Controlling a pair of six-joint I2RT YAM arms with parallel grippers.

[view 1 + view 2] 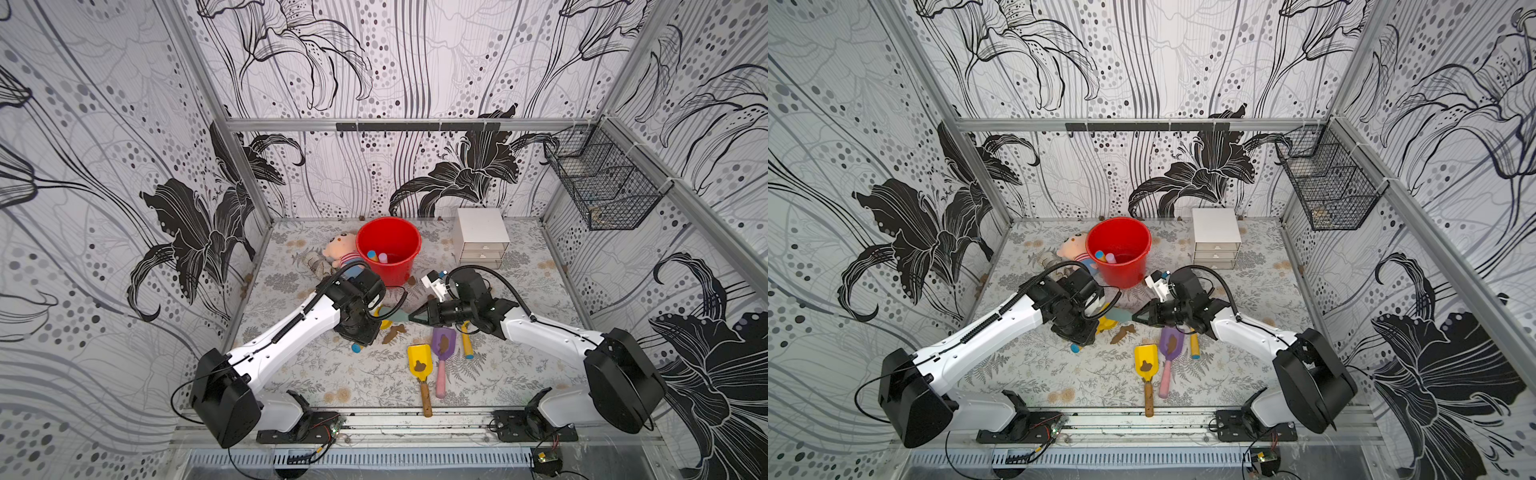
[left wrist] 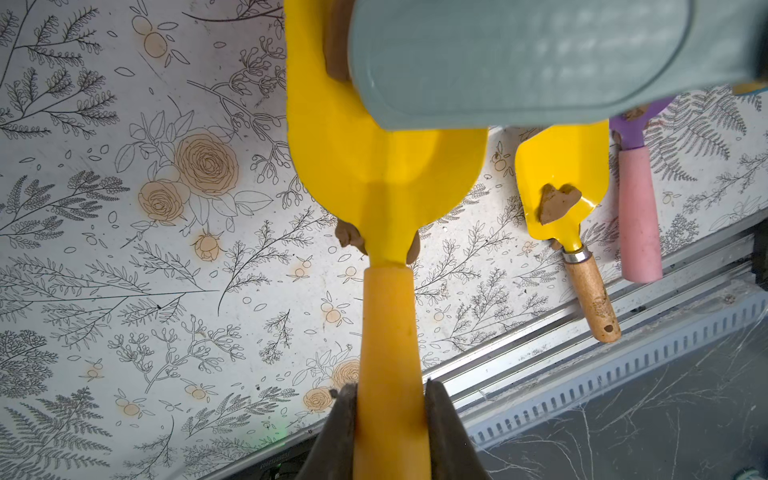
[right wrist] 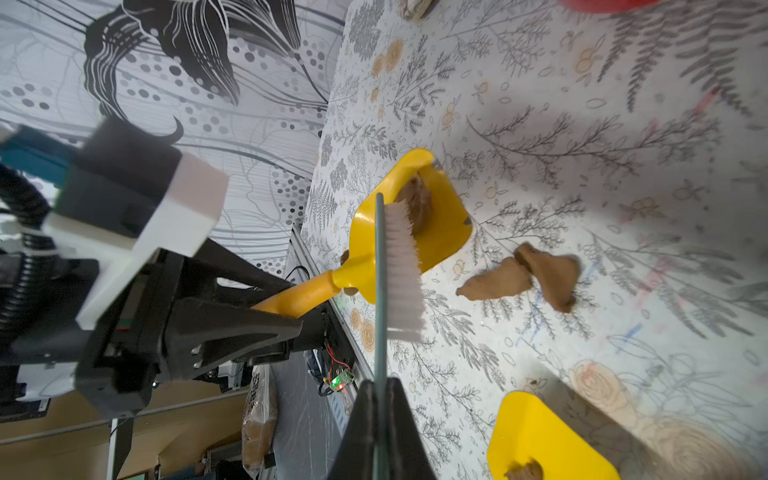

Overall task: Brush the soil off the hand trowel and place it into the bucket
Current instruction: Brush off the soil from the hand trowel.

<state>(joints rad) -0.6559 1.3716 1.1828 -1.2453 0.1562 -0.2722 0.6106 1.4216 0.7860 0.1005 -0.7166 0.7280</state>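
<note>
Yellow plastic hand trowel (image 2: pixel 374 174) at table centre, handle pinched in left gripper (image 2: pixel 390 399); one brown soil clump (image 3: pixel 415 203) on its blade. Right gripper (image 3: pixel 380 386) clamped on thin grey-green brush (image 3: pixel 401 266), white bristles against that blade. Two loose clumps (image 3: pixel 494 282) on table beside it. Two more trowels toward front edge, one clump each: yellow metal trowel (image 1: pixel 417 355), purple trowel (image 1: pixel 436 337). Round red plastic bucket (image 1: pixel 399 274) at far edge, two handle ends inside.

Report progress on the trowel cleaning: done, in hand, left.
Done: two tool handles stand in the bucket; two clumps lie on the table. In hand: left gripper shut on the yellow trowel, right gripper shut on the brush, bristles at soil on its blade. Left: the wooden-handled trowel and purple trowel lie soiled.
</note>
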